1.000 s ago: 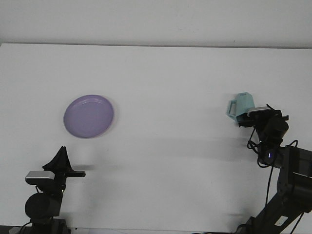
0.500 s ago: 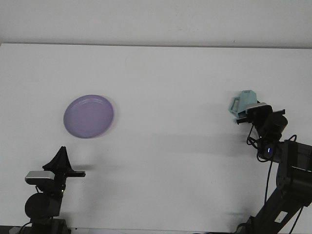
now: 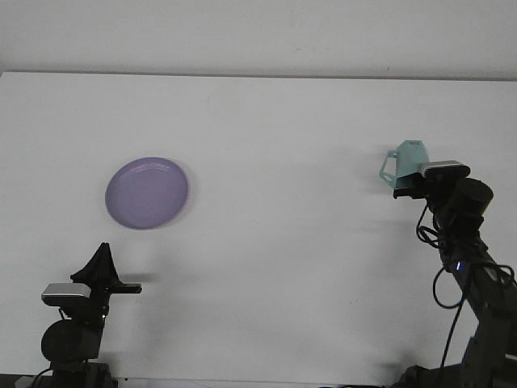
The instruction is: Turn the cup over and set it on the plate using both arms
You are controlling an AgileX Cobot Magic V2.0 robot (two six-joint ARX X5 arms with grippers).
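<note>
A pale teal cup (image 3: pixel 406 162) with a handle on its left side is at the right of the table, held up at the tip of my right gripper (image 3: pixel 414 179), which is shut on it. The cup sits tilted, its lower part hidden behind the gripper. A purple plate (image 3: pixel 147 192) lies flat at the left of the table, far from the cup. My left gripper (image 3: pixel 102 259) rests low at the front left, below the plate, pointing up; its fingers come together at the tip and hold nothing.
The white table (image 3: pixel 266 121) stretches back to a wall edge at the top. The right arm's dark links and cables (image 3: pixel 468 267) rise from the lower right corner.
The right arm has lifted, carrying the cup a little higher. The left arm and the plate have not moved.
</note>
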